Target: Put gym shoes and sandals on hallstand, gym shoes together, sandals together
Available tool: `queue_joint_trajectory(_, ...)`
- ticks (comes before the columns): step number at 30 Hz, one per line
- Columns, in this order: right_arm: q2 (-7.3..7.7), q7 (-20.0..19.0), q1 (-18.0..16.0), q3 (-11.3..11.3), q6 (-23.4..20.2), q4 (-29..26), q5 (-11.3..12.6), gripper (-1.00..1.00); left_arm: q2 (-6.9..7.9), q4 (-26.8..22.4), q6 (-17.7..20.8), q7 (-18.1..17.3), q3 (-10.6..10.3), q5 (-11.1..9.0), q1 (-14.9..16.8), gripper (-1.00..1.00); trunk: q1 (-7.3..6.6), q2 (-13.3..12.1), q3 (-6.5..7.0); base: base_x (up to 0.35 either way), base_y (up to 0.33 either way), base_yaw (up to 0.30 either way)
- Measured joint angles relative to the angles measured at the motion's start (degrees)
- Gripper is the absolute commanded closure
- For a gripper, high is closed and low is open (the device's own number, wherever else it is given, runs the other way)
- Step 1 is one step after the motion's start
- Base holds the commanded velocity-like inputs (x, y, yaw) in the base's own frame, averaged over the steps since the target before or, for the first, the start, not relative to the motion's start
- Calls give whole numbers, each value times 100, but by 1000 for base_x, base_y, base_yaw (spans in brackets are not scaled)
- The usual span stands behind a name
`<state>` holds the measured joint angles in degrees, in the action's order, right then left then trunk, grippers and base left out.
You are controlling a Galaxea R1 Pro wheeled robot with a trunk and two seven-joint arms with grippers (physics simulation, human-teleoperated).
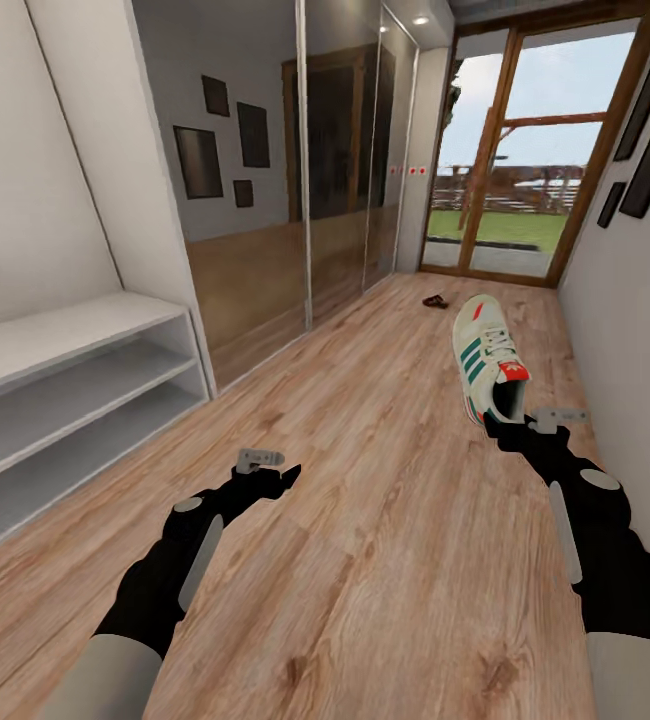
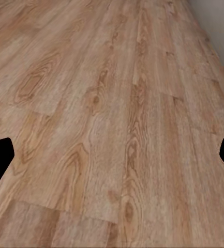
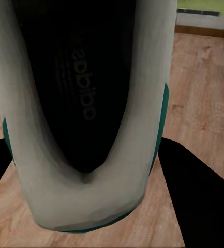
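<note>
The hallstand [image 1: 75, 375] sits at my left, my left gripper [image 1: 283, 474] hangs spread and bare above the corridor floor [image 1: 385, 560], and my right gripper [image 1: 500, 425] clamps a gym shoe [image 1: 487, 362] by its heel, held aloft.

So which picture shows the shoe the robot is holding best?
The head view: the whole gym shoe shows there, green stripes and red tongue, held at its heel by the right tool. The right wrist view shows just its dark inside and heel up close. The left wrist view shows floor.
</note>
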<state>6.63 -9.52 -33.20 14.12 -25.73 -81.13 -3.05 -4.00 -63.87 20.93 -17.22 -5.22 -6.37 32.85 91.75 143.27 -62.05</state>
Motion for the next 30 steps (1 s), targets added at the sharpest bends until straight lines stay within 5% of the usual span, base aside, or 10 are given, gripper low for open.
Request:
queue_joint_trajectory(13,3,0,0,-7,1,3,0,100,-3,4,1,0,0,-7,0,-100,0,0,63,340,-98,-262)
queue_joint_trajectory(30,-1,0,1,-6,2,4,-1,100,-1,4,1,0,5,-7,0,-100,0,0,74,347,-1,-43)
